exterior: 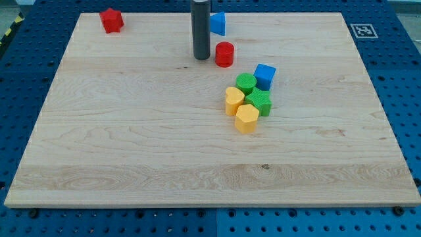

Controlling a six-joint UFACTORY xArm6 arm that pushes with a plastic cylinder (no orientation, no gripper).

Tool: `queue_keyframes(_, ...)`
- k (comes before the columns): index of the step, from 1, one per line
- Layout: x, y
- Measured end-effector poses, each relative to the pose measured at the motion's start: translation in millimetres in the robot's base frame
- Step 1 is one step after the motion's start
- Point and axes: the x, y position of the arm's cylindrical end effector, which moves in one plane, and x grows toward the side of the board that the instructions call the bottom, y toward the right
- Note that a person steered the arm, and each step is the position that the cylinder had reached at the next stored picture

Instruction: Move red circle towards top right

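Red circle, a short plastic cylinder (225,54), stands on the pale wooden table (131,151) a little above the middle, towards the view's top. My tip (201,58), the lower end of the straight dark rod, rests just beside it on the view's left, with a narrow gap showing between them. There are no fingers on this rod, so nothing opens or closes.

Up and slightly left of the red circle, partly hidden behind the rod, a blue triangular block (219,23) sits close to the table's top edge. Bare wood lies to the red circle's right, all the way to the top right corner.

Below and to the right, a blue cube (265,76), a green round block (246,83), a green ribbed block (260,102), a yellow heart block (233,100) and a yellow hexagonal block (247,118) crowd together. A red star block (112,20) sits near the top left corner, well apart.
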Motion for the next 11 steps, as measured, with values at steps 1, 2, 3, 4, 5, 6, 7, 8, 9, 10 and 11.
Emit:
queue_keyframes(1, -4.5, -0.1)
queue_keyframes(2, -1.6, 16.7)
queue_keyframes(3, 18.9, 21.9)
queue_keyframes(4, 26.3, 34.1)
queue_keyframes(5, 26.3, 60.9)
queue_keyframes(6, 19.8, 74.9)
queue_keyframes(7, 10.2, 85.1)
queue_keyframes(8, 4.4, 86.7)
queue_keyframes(9, 1.0, 90.5)
queue_keyframes(10, -14.8, 93.2)
queue_keyframes(11, -22.2, 115.9)
